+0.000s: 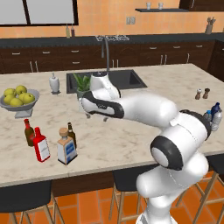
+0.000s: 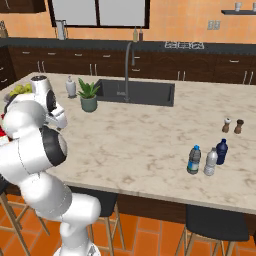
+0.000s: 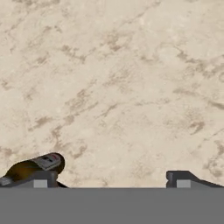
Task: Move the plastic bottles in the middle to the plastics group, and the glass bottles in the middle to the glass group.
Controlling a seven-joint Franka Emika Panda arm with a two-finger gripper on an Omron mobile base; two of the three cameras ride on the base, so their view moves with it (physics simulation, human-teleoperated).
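At the counter's left stand the flat red bottle (image 1: 41, 145) and the short dark brown bottle (image 1: 29, 132) of the glass group. Close beside them are the squarish clear bottle with a cork (image 1: 66, 148) and the slim dark brown bottle (image 1: 71, 132). My gripper (image 1: 96, 117) hangs open above the counter, to their right, with nothing between its fingers. In the hand view a dark brown bottle shows by the left fingertip (image 3: 40, 178). Far right, the blue-labelled water bottle (image 2: 194, 160) stands next to the pale clear bottle (image 2: 211, 161) and the dark blue bottle (image 2: 222, 151).
A bowl of yellow-green fruit (image 1: 19, 100) and a white dispenser (image 1: 54, 83) stand at the back left. A potted plant (image 2: 89, 97) sits by the sink (image 2: 150, 94). Salt and pepper shakers (image 2: 233, 125) stand at the right. Stools line the counter's front edge.
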